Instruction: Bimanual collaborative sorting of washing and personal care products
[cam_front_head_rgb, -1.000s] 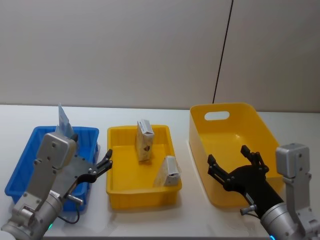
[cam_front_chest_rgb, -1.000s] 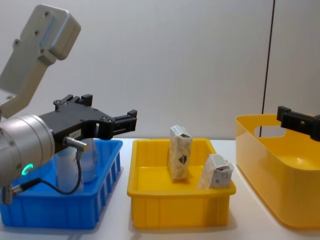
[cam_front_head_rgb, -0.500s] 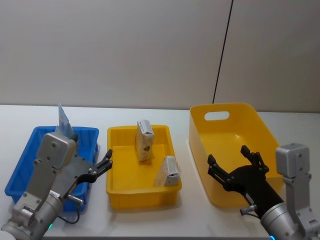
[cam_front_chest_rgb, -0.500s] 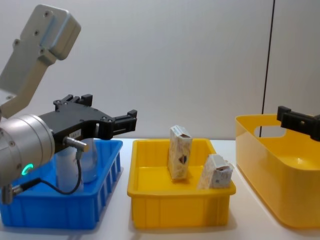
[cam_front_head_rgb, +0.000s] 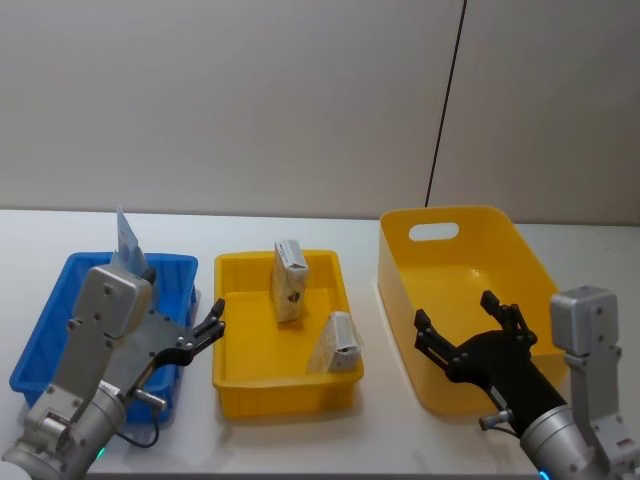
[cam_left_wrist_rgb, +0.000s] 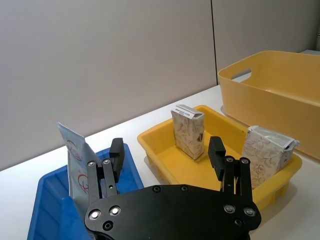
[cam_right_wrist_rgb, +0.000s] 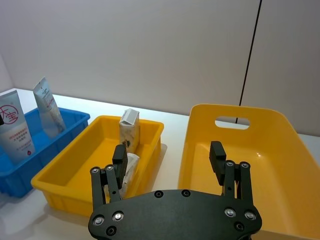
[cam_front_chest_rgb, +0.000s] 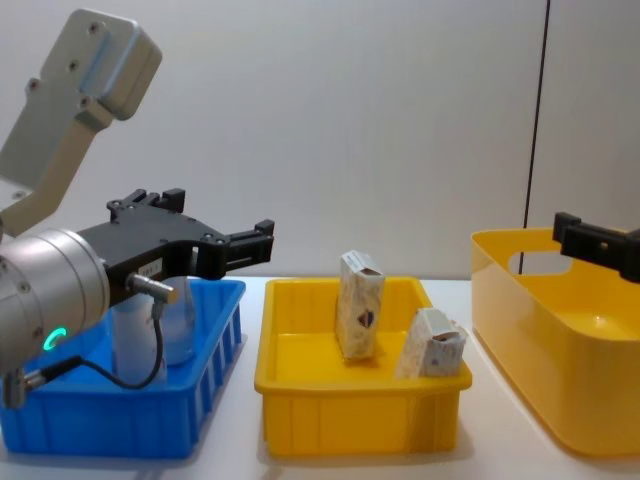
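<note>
White desk (cam_front_head_rgb: 300, 445) is carrying three bins in a row. Nearest its front edge, two black grippers are hovering. The left gripper (cam_front_head_rgb: 210, 326) is hanging over the near right corner of the blue bin (cam_front_head_rgb: 40, 345), toward the desk's left edge, with its fingers spread apart and holding nothing. The right gripper (cam_front_head_rgb: 454, 309) is hanging over the near wall of the large yellow bin (cam_front_head_rgb: 470, 245), toward the right edge, its fingers likewise spread and empty.

Between them, mid-desk, the shallow yellow tray (cam_front_head_rgb: 285, 392) is holding two beige cartons. The leaning carton (cam_front_head_rgb: 338, 342) is sitting in the tray's near right corner, its long axis tilted and its top tipping toward the right wall. Behind it, the upright carton (cam_front_head_rgb: 289, 281) is standing with its long axis vertical.

In the blue bin, the white tube (cam_right_wrist_rgb: 14, 131) and, toward the far end, the bluish tube (cam_right_wrist_rgb: 47, 107) are standing on end.

The leaning carton is probably lying closer to the right fingers, ahead and to their left. The upright one is lying closer to the left fingers, ahead and to their right.
</note>
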